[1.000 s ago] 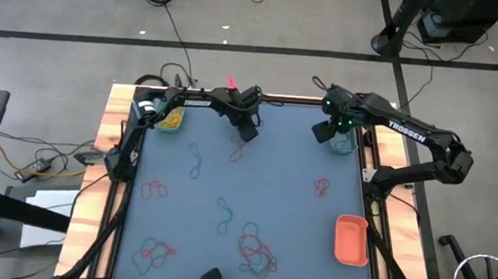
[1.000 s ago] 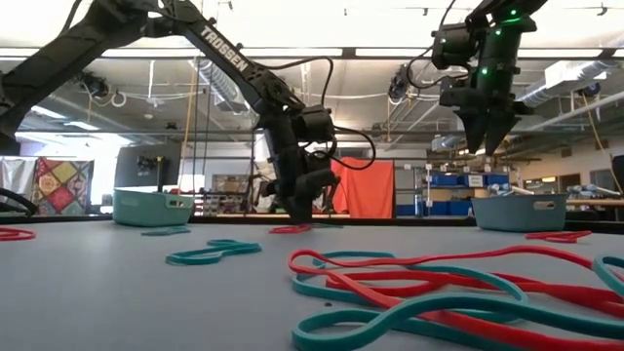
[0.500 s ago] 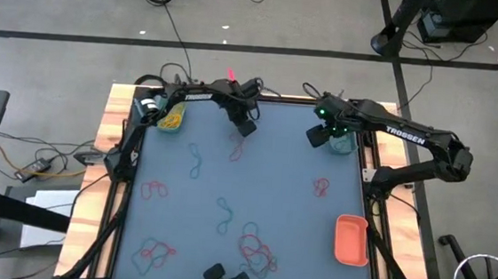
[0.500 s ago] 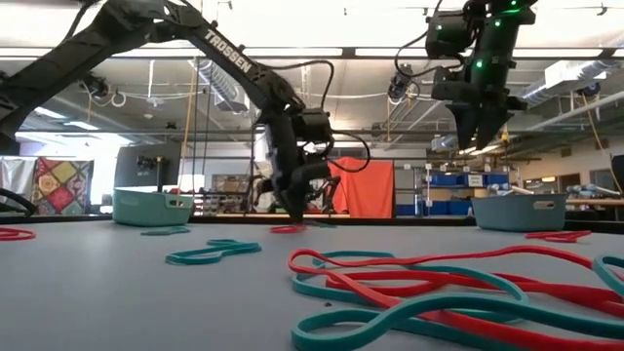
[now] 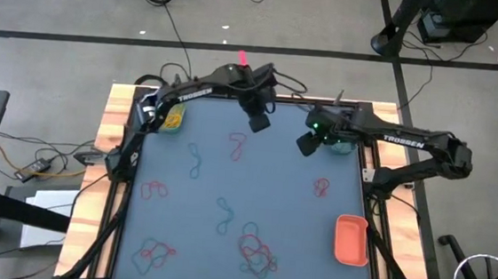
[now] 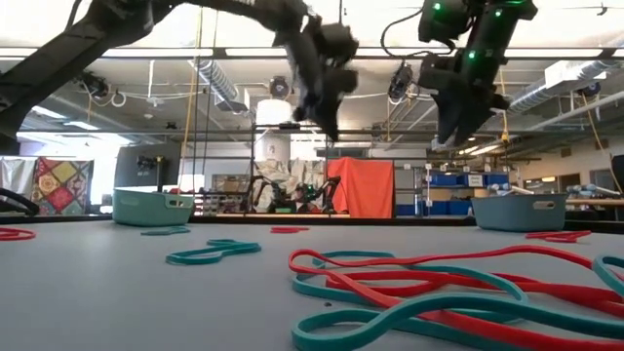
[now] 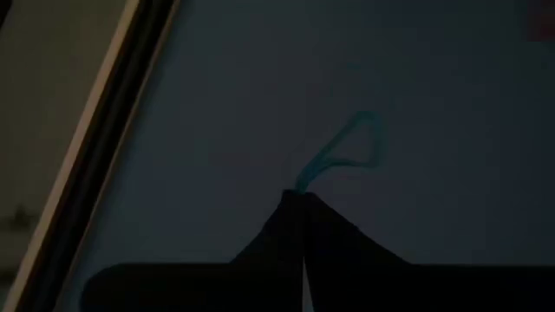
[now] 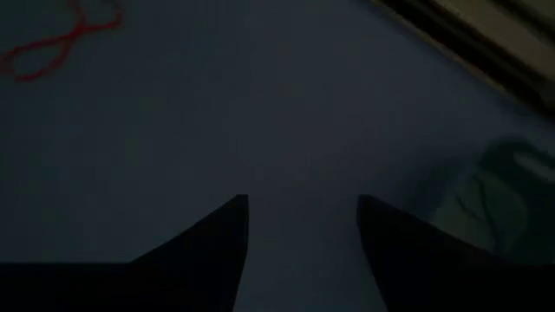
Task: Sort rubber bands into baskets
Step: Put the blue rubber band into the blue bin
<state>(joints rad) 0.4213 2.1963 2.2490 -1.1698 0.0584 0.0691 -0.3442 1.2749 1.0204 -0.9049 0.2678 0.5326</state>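
Our left gripper [image 7: 299, 204] is pinched shut on a teal rubber band [image 7: 351, 147], raised above the table. The teal basket [image 5: 345, 143] lies just right of it, beside our right gripper [image 5: 306, 144], whose fingers stand apart and empty. We judge the left arm must hand the band rightward, to that gripper.

A dark blue-grey table [image 5: 297, 206] with a pale wood border. At four o'clock, an orange-red basket [image 5: 351, 239]. At two o'clock, a teal basket [image 5: 344, 145]. At ten o'clock, a green basket [image 5: 172, 120] with yellow inside. Scattered rubber bands: red [image 5: 237, 144] near twelve, red [image 5: 321, 187] at three, teal [image 5: 195, 162] left of centre, red and teal tangled [image 5: 256, 251] at six. Both arms are black with white lettering.
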